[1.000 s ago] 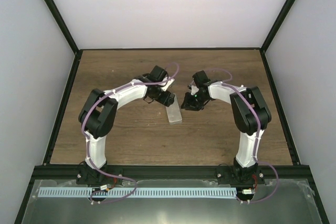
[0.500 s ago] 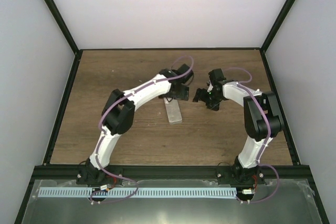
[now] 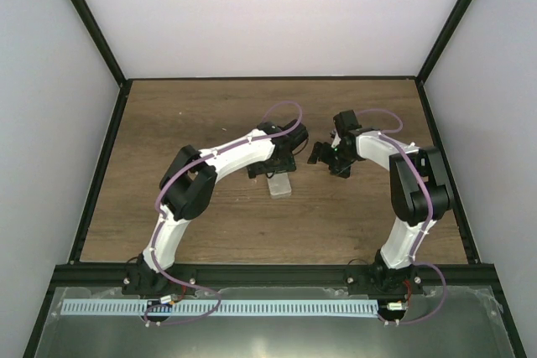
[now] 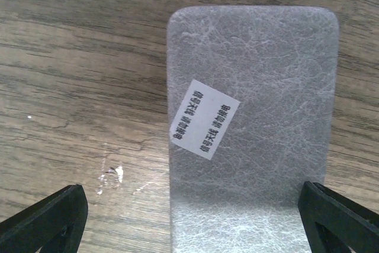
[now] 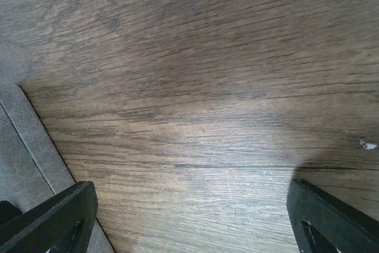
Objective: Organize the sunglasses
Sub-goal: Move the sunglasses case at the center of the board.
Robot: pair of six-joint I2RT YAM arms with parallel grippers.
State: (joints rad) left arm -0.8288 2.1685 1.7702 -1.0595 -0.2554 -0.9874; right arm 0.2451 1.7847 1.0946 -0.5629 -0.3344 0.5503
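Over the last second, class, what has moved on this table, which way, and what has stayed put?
The left gripper turned, moved a little toward the front of the table and came over the grey case, with its jaws open wide above it. The right gripper drew back to its right, away from the case, and stands open over bare table. Nothing was picked up. The case stayed where it lay, closed.

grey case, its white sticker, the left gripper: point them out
grey case (image 4: pixel 278 75), left wrist view, textured top face right of the sticker
white sticker (image 4: pixel 205 119), left wrist view, middle of the label
left gripper (image 4: pixel 195 220), left wrist view, midway between its open fingertips
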